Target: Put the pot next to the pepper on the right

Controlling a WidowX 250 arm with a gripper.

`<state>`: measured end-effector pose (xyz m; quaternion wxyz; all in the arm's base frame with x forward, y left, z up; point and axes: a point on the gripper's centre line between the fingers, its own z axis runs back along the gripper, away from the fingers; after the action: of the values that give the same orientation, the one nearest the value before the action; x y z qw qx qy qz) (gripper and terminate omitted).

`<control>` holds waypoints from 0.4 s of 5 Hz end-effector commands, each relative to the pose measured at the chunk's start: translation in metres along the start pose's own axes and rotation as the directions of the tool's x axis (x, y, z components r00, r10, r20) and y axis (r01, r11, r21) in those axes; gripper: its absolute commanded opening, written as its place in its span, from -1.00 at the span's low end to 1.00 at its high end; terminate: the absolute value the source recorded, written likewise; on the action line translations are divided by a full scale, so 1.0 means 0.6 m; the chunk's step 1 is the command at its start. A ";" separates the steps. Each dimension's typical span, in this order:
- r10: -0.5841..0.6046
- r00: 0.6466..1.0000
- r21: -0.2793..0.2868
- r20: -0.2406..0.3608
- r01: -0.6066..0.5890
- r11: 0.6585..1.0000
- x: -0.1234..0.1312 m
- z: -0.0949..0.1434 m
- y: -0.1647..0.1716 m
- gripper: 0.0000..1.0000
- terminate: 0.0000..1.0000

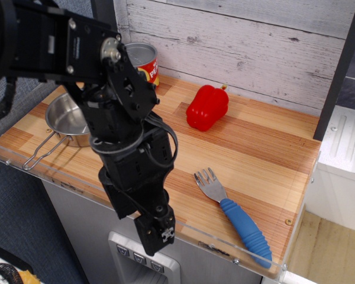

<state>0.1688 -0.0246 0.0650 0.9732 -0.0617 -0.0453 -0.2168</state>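
While the black robot arm fills the left half of the view, its gripper (155, 231) hangs low past the front edge of the wooden counter (254, 160), over the grey cabinet front (94, 236) below; the fingers are too small and dark to tell whether they stand apart or together, and nothing shows between them.

Along the counter's front and right edges runs a clear plastic lip (225, 245) held by small screws. At the back a whitewashed plank wall (254, 47) closes the surface off.

At the left end sits the pot (68, 118), its wire loop handle (41, 151) reaching toward the front-left corner, partly hidden behind the arm. Behind it, against the wall, stands a red-and-yellow labelled tin can (143, 62). Near the middle back, well apart from the pot, lies the pepper (207, 107). Bare wood lies to the pepper's right, as far as the dark post (340, 77) at the counter's end. A blue-handled fork (234, 213) lies near the front right, tines pointing back toward the pepper. Beyond the post stands a white appliance (343, 160).
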 end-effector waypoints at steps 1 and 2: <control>0.000 1.000 0.000 0.000 0.000 1.000 0.000 0.000 0.000 1.00 -1.00; 0.040 0.998 0.043 0.043 -0.041 0.998 0.002 0.013 0.030 1.00 -1.00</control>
<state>0.1716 -0.0074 0.0660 0.9787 -0.0496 -0.0553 -0.1915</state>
